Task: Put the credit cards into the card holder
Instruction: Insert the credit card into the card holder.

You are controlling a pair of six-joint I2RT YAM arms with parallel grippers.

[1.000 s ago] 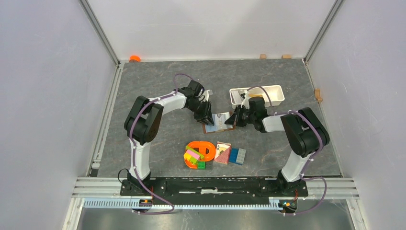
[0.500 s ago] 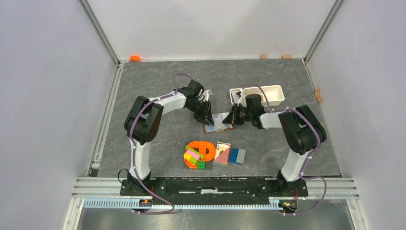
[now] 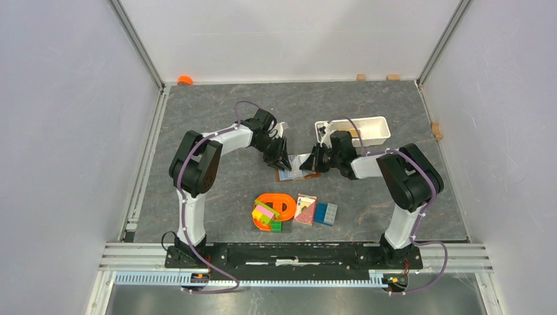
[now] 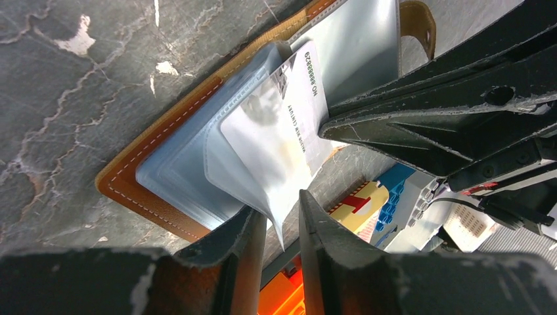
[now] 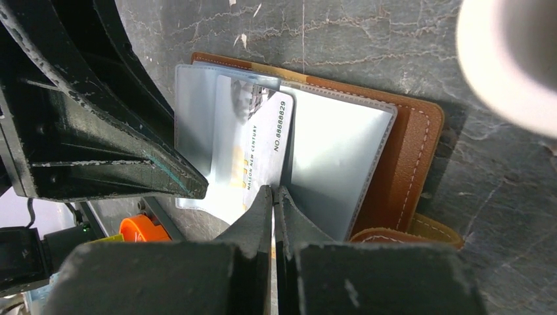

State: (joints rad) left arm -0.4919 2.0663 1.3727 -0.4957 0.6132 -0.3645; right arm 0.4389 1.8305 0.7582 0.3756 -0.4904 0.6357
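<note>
The card holder (image 3: pixel 297 172) lies open mid-table, brown with clear plastic sleeves; it also shows in the left wrist view (image 4: pixel 131 187) and the right wrist view (image 5: pixel 410 151). My right gripper (image 3: pixel 314 161) (image 5: pixel 273 190) is shut on a pale credit card (image 5: pixel 263 144) printed with a number, held edge-on, its far end among the sleeves. That card shows in the left wrist view (image 4: pixel 289 125) too. My left gripper (image 3: pixel 280 161) (image 4: pixel 282 220) is at the holder's left side, jaws a narrow gap apart with a lifted sleeve's corner in the gap. No other cards show.
A white oblong tray (image 3: pixel 368 125) stands behind my right arm. An orange ring toy with coloured blocks (image 3: pixel 272 209), a red playing-card pack (image 3: pixel 305 209) and blue blocks (image 3: pixel 326 213) lie in front of the holder. An orange cap (image 3: pixel 185 80) sits at the back left.
My right gripper has moved left with the card, over the open holder and close to the left gripper. The left gripper has shifted slightly left and stays at the holder.
</note>
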